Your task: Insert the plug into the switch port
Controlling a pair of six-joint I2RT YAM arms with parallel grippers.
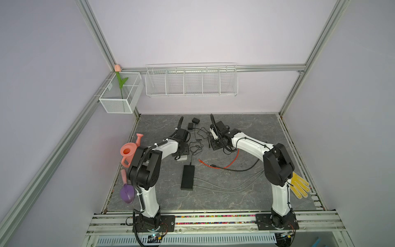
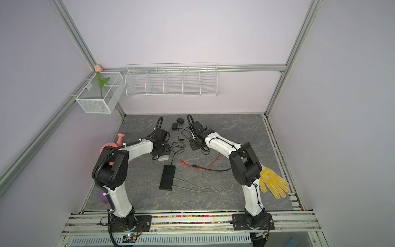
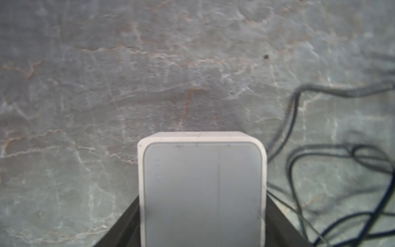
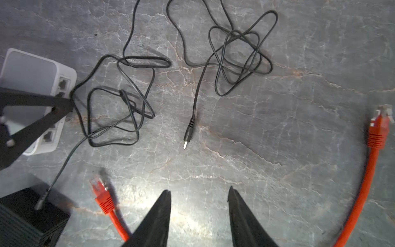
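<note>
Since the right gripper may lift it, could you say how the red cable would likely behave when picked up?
Probably floppy: the red cable lies in a loose curve. Probably light, being thin. Its plug looks small and rigid, so it may swivel in a grip.

Stereo head mounted high at front, behind my arm mounts. Looks down and forward over whole grey table (image 1: 245,132) to back wall (image 1: 203,42). Far off; both top views nearly identical.

My left wrist camera: very close, low, looking straight onto top of white switch (image 3: 202,192), bare table beyond.

My right wrist camera: higher, looking down past own fingertips (image 4: 162,213) at black cables (image 4: 128,100).

Both wrist views share switch and cable tangle beside it; top views cover all.
</note>
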